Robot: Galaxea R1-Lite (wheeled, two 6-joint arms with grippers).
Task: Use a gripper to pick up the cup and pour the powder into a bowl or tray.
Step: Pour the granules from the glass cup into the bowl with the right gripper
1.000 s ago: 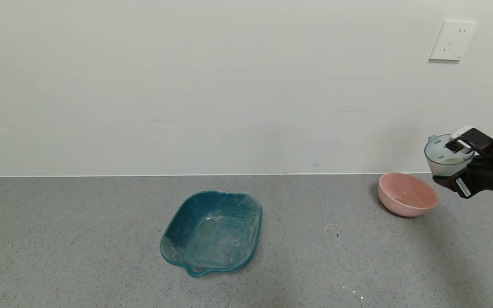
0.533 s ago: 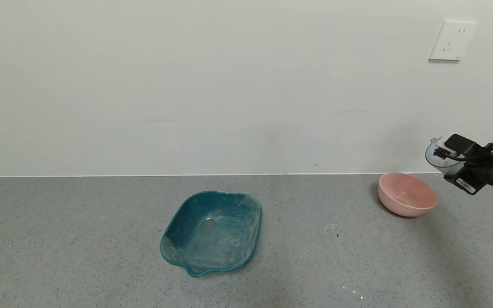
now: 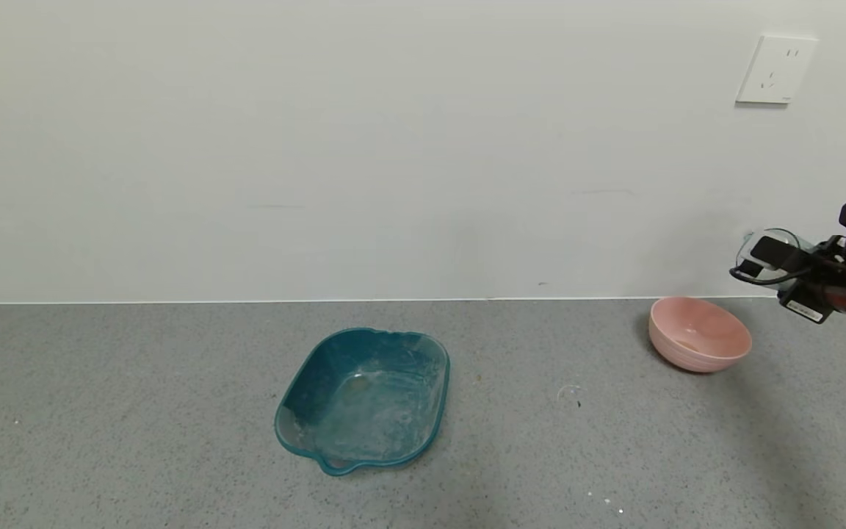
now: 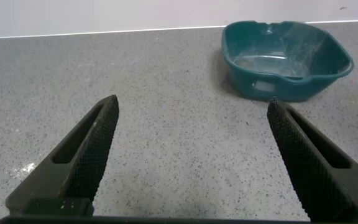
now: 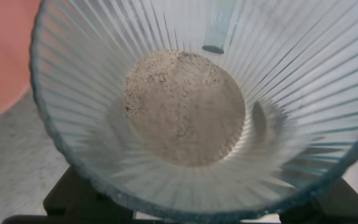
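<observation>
R gripper (image 3: 775,266) is clamped on the ribbed translucent cup (image 3: 764,250), held in the air just right of & above the pink bowl (image 3: 698,334), prob. so a tip toward the bowl drops the load inside. Wrist cam looks into the cup: powder (image 5: 182,106) sits in the bottom, so pour not yet done, I'd say. L gripper (image 4: 191,158) idles high over the grey counter (image 3: 136,411), fingers wide apart w/ nothing between, teal tray (image 4: 286,57) well ahead of it.

cup (image 3: 761,246) mostly hidden behind right gripper (image 3: 768,264) — arm cut off at frame edge.
</observation>
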